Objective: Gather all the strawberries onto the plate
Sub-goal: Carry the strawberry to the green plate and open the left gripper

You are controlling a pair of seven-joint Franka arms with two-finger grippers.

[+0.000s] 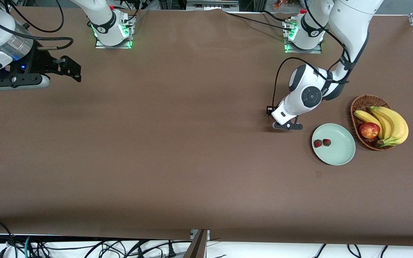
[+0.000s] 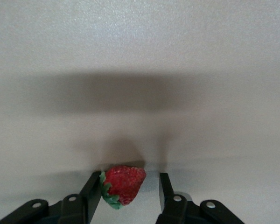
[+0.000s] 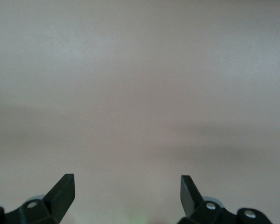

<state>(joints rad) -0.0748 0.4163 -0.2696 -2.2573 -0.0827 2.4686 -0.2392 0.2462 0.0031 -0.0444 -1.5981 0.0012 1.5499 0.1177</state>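
Two strawberries [image 1: 318, 143] [image 1: 327, 142] lie in the pale mint-green plate [image 1: 341, 150] toward the left arm's end of the table. My left gripper [image 1: 287, 126] is down at the table beside the plate, on the side toward the right arm. In the left wrist view it [image 2: 129, 176] is open around a third strawberry [image 2: 123, 185]. The berry touches one finger [image 2: 92, 186] and a gap separates it from the other finger. This berry is hidden in the front view. My right gripper [image 1: 73, 71] [image 3: 127, 185] is open and empty, waiting above the right arm's end of the table.
A brown wicker basket [image 1: 357, 104] stands beside the plate toward the table's end, holding bananas [image 1: 391, 123] and a red apple [image 1: 369, 130]. Both arm bases stand along the table's farthest edge. Cables hang below the nearest edge.
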